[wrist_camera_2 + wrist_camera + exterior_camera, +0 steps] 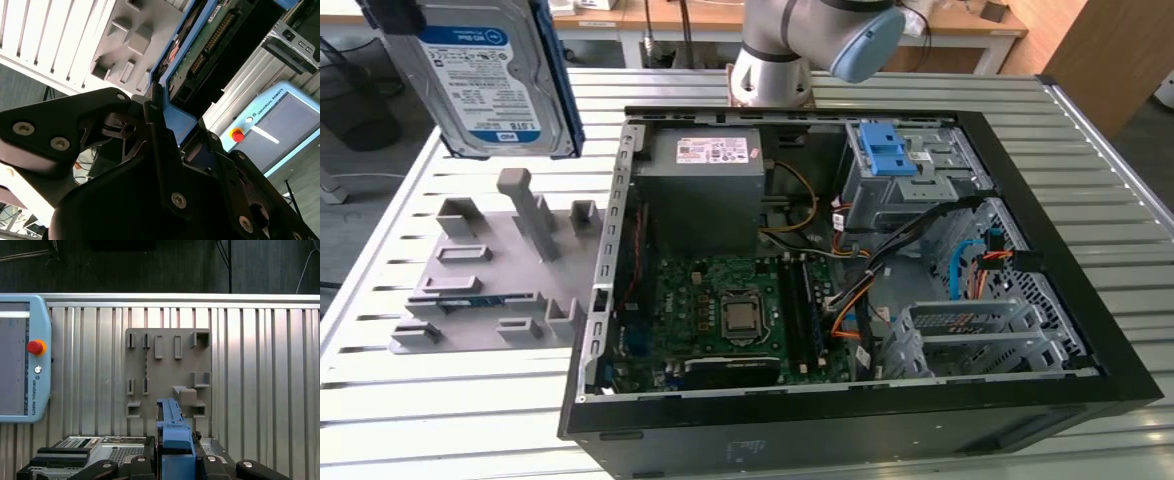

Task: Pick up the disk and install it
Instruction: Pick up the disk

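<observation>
The disk (pixel 487 80), a silver hard drive with a white-and-blue label and a blue carrier frame, hangs in the air at the exterior view's upper left, above the grey holder block (pixel 494 270). My gripper (pixel 167 125) is shut on the disk, its black fingers (pixel 112 102) clamping the blue frame (pixel 177 120). In the first wrist view the disk's blue edge (pixel 172 427) sticks out from the gripper (pixel 175 465) over the holder block (pixel 167 372). The disk's green circuit board and connector (pixel 210 40) show in the second wrist view.
The open computer case (pixel 1067 200) lies on the slatted metal table (pixel 480 400), to the exterior view's right of the holder. Inside are a grey power-supply box (pixel 707 190), a motherboard (pixel 734 310) and a drive bay with a blue latch (pixel 887 150). A teach pendant (pixel 20 360) rests on the table.
</observation>
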You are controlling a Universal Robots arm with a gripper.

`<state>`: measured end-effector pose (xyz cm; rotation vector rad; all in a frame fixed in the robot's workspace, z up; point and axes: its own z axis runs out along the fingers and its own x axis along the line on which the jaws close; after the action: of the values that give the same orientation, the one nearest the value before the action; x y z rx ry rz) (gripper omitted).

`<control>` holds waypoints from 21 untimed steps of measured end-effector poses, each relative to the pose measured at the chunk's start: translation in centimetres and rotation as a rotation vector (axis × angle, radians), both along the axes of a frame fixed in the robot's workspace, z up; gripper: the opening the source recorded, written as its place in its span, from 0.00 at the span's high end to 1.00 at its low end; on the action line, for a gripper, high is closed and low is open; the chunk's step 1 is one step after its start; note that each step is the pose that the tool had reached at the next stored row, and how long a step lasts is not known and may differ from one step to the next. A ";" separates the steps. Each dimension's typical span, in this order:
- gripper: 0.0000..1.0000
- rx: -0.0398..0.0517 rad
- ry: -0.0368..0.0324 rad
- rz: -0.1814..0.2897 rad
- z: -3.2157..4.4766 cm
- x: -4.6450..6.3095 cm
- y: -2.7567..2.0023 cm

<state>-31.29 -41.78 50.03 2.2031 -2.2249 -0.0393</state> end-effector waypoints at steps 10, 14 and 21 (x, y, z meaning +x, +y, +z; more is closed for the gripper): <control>0.64 -0.0001 -0.0088 0.000 -0.01 0.6 -0.07; 0.64 0.0000 -0.0140 0.000 -0.04 0.6 -0.76; 0.64 0.0001 -0.0142 0.000 -0.16 0.9 -1.71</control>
<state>-30.42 -43.49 49.87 2.2104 -2.2321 -0.0239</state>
